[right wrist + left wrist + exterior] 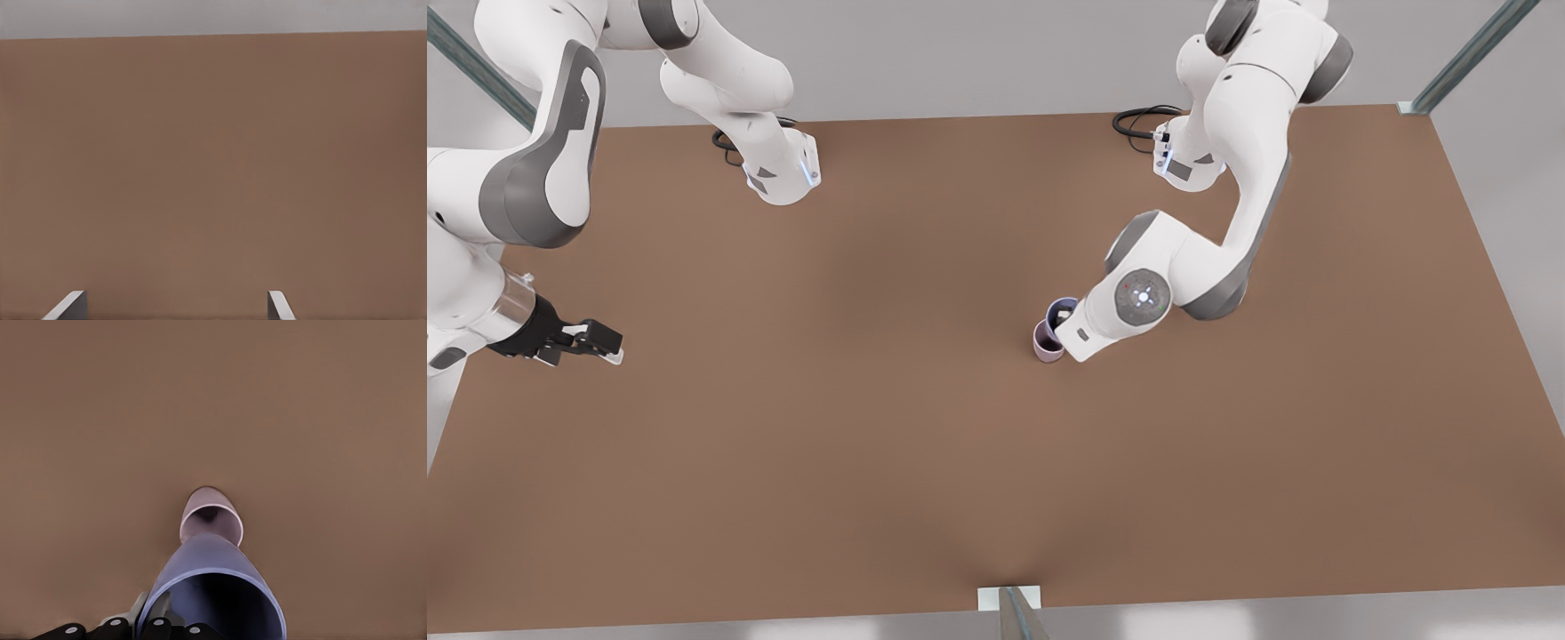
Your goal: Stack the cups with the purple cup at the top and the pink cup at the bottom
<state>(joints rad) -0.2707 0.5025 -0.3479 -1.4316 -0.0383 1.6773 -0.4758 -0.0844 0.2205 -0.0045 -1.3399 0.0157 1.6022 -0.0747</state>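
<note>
Left claw point(150, 623) grips periwinkle tapered purple cup point(213, 590) above dusty-mauve pink cup point(211, 515), just right of tabletop's point(871, 427) centre; lowering should be centred, vertical. Right claw point(591, 342) waits open at 9 o'clock.

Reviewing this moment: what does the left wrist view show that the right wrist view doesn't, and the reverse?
Left wrist view: the purple cup gripped at its rim by the left end effector, with the pink cup standing on the table just beyond it. Right wrist view: the right end effector with fingertips spread wide over bare surface, plus a grey strip of background past the far edge. Shared: the brown table.
</note>
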